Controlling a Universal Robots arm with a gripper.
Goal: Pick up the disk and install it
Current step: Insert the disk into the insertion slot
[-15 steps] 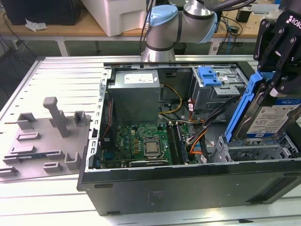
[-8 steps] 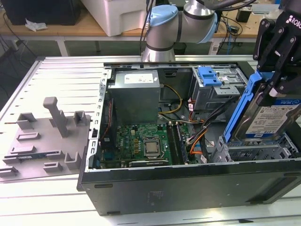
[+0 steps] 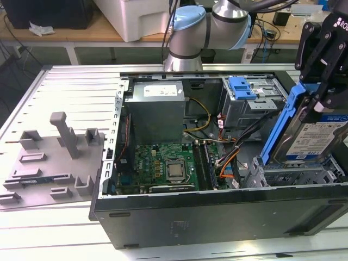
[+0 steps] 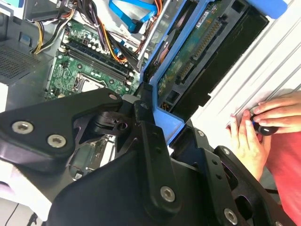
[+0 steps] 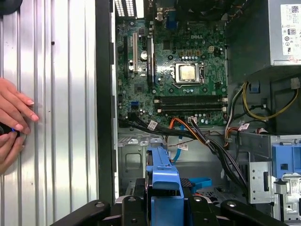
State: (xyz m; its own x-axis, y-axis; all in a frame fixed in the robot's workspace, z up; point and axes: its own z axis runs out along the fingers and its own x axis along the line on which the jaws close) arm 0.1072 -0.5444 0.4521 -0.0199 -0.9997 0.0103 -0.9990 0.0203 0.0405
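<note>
The hand (image 3: 319,98) is closed on the disk (image 3: 321,136), its black fingers clamped on the blue plastic frame at the upper end. The disk stands on edge and tilted, label toward the exterior view's right. Its lower end is down at the silver bay (image 3: 293,175) in the open computer case (image 3: 217,209), at the case's near corner on the exterior view's right. Whether it already touches the bay is unclear.

In both wrist views the blue frame sits between the jaws of the hand (image 5: 162,207) (image 4: 162,120). The second wrist view shows the green circuit-board side of the disk (image 4: 197,52).

The case lies on its side on the slatted metal worktop (image 3: 70,87). Inside it are the motherboard (image 3: 163,163), the grey power-supply box (image 3: 155,109) and the drive cage (image 3: 242,87) with its blue latch. A grey fixture plate (image 3: 54,157) lies near the worktop's edge on the exterior view's left. A person's hands hold a small black device over the worktop, well away from the case wall.
</note>
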